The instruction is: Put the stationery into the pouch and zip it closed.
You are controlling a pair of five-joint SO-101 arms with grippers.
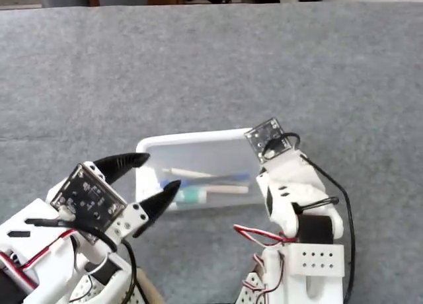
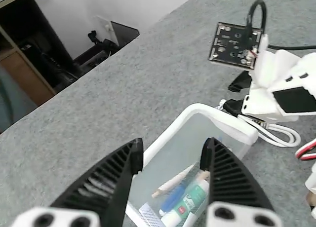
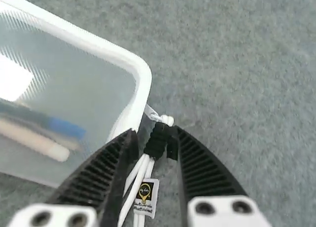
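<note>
Overhead, translucent rectangular plastic pouch with white edging (image 1: 192, 137) lying flat on grey felt table (image 1: 198, 66), blue pen (image 1: 173, 183), cream pencil (image 1: 225, 190) and green-and-white tube (image 1: 192, 197) inside. Left gripper (image 1: 149, 182) spread wide and empty over one end of pouch. Right gripper (image 3: 154, 133) at opposite corner, slightly parted around black zipper pull (image 3: 159, 140), not clamped.
</note>
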